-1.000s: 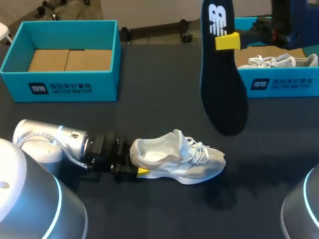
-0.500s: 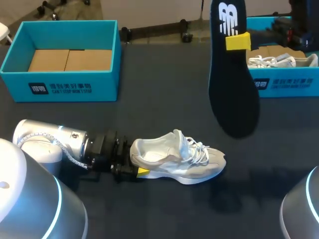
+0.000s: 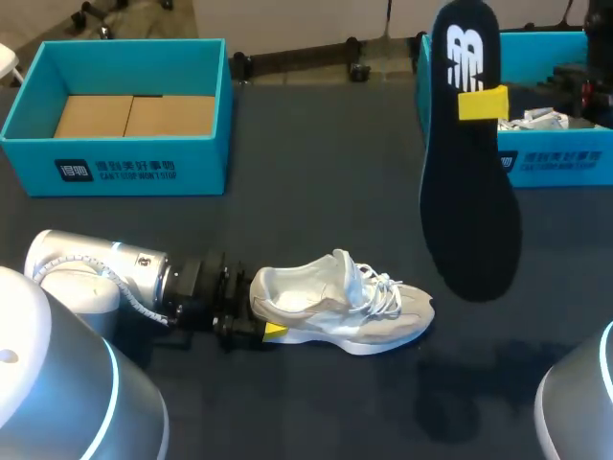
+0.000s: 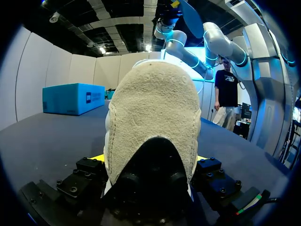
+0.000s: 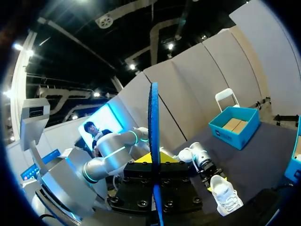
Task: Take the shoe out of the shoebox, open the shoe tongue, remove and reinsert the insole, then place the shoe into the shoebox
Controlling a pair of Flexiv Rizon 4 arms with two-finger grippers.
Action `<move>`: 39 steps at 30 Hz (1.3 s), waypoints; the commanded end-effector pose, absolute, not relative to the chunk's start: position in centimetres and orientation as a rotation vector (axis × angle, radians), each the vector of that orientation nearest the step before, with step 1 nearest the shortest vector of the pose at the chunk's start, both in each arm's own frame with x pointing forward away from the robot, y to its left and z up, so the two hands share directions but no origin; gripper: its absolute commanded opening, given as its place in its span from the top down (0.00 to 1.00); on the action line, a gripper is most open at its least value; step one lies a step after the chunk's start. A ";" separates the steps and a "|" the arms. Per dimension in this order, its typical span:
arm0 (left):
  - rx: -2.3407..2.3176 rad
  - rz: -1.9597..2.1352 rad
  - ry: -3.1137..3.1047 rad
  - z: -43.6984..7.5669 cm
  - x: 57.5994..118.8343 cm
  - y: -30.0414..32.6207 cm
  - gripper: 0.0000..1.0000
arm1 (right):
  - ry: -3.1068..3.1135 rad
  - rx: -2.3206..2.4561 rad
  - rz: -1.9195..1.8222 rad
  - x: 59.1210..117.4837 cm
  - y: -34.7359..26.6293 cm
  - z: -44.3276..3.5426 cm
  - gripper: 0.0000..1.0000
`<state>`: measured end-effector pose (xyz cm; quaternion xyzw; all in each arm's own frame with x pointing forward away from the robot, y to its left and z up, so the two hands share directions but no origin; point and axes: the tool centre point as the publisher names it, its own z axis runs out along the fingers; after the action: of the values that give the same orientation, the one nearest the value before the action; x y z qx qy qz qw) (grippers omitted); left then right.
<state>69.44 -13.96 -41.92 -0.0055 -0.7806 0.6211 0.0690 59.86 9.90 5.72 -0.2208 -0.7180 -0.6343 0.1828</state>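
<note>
One relation decides the reinsert: insole (image 3: pixel 466 163) axis vs shoe (image 3: pixel 340 305) axis.

- Insole: hangs from the right gripper (image 3: pixel 484 103), which is closed on it near the heel end, one yellow tip flat on its face. Long axis near vertical, toe end straight down from the fingers. In the right wrist view it sits edge-on between the fingers.
- Shoe: on its sole on the table (image 3: pixel 316 192), below the right gripper and off towards my left arm's side, well apart from the insole. Its long axis lies flat, roughly square to the insole's.
- Left gripper (image 3: pixel 261 309): clamped on the shoe's heel from both sides. The shoe's toe points straight away from it, towards my right arm's side. The collar opening is just ahead of these fingers, facing up.
- My read: the right arm has to do the reinsert, since the left is busy bracing the heel. The insole toe must come down into the collar just ahead of the left fingers, then tip forward along the shoe's axis. As held, it hangs nearer the shoe's toe than the collar.
- Shoeboxes: one (image 3: pixel 115 168) lies beyond the left gripper. The other (image 3: pixel 546 163) sits just behind the right gripper with a second shoe (image 3: pixel 536 120) inside.
</note>
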 end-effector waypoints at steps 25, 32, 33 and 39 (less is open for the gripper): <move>-0.048 1.825 -2.370 -41.5 69.5 -13.4 0.00 | -1.996 -0.657 -1.796 59.0 10.1 5.4 1.00; -0.088 1.706 -2.464 -41.5 69.3 -12.3 0.00 | -1.996 -0.657 -1.796 59.0 10.1 5.4 1.00; -0.086 1.690 -2.482 -41.3 69.3 -12.1 0.00 | -1.996 -0.657 -1.796 59.0 10.1 5.4 1.00; -0.097 1.556 -2.604 -40.8 69.4 -11.0 0.00 | -1.996 -0.657 -1.796 59.0 10.1 5.4 1.00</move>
<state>70.03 -11.52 -42.10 -0.0355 -0.8376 0.5423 0.0562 58.56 9.84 5.39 -0.2339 -0.7077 -0.6403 0.1855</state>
